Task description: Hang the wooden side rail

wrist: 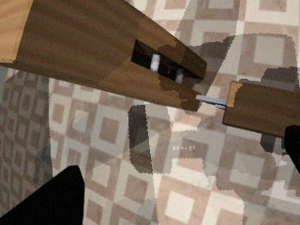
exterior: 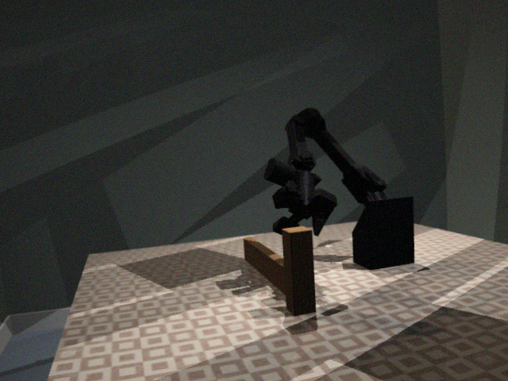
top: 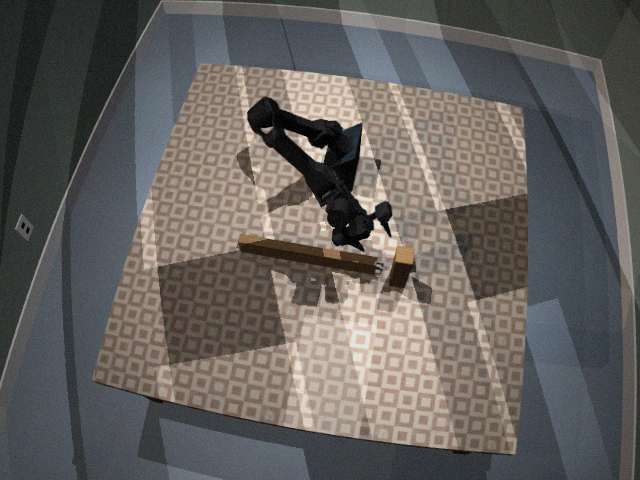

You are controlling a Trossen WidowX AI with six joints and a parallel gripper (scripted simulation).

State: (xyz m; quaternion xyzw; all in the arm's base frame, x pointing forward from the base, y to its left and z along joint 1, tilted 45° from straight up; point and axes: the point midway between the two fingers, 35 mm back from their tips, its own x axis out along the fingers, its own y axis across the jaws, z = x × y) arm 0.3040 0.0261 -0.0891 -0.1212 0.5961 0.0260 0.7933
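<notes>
The wooden rail (top: 310, 254) (exterior: 264, 262) (wrist: 262, 108) lies along the table, its hook end facing the post across a small gap. Steel hooks (top: 379, 267) (wrist: 212, 100) stick out of that end; in the wrist view they are seen nearly edge-on, close to the post's foot. The headboard post (top: 402, 268) (exterior: 299, 271) (wrist: 84, 47) stands upright. Its dark slot (wrist: 141, 53) faces the rail and shows an upper pin (wrist: 155, 63) and a lower pin (wrist: 179, 75). My gripper (top: 376, 241) (wrist: 188, 157) is open and empty, above the table on the arm-base side of the rail's hook end. The exterior view shows both fingers near the post's top.
The dark arm base (top: 343, 160) (exterior: 383, 233) stands behind the rail, on the side away from the top view's near table edge. The patterned table (top: 217, 382) (exterior: 135, 352) carries everything, with hard shadow patches across it. The post is the tall obstacle beside the gripper.
</notes>
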